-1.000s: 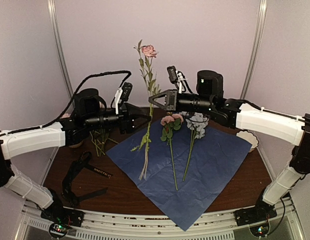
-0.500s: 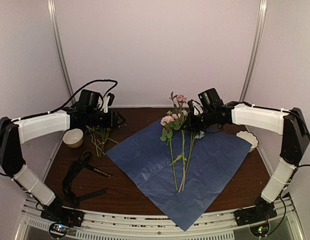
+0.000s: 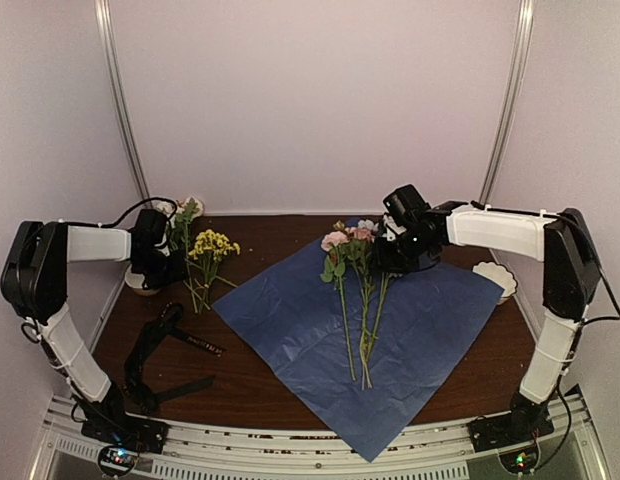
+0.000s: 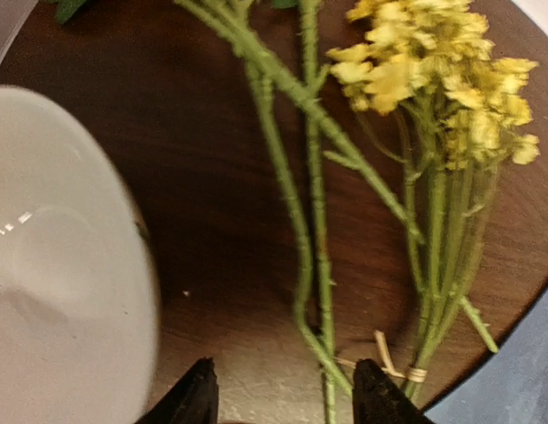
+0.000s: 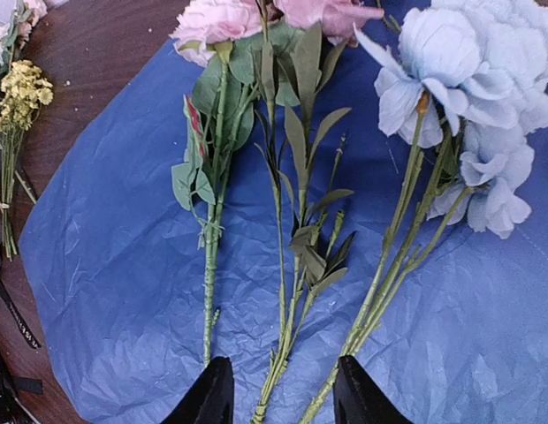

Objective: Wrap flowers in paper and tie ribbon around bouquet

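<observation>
Three flowers lie side by side on the blue paper (image 3: pixel 410 340): a pink head (image 3: pixel 334 240), a pink rose (image 3: pixel 362 234) and pale bluish-white blooms (image 5: pixel 468 79). My right gripper (image 5: pixel 283 397) hovers open just above their stems (image 5: pixel 283 265), holding nothing; from above it sits at the flower heads (image 3: pixel 388 262). At the far left my left gripper (image 4: pixel 287 402) stands open low over loose green stems (image 4: pixel 309 221), next to a yellow bunch (image 4: pixel 433 62); in the top view it (image 3: pixel 173 268) is by the bowl. The black ribbon (image 3: pixel 160 350) lies on the table at the left.
A white bowl (image 4: pixel 62 265) stands right beside the left gripper. A scalloped white dish (image 3: pixel 495 275) sits at the paper's right corner. The yellow bunch (image 3: pixel 212 243) and other stems lie on brown table (image 3: pixel 250 380) left of the paper.
The right arm has come down with the pink rose, laid it on the paper between the other two flowers and opened. The left arm has swung left and down to the stems by the bowl.
</observation>
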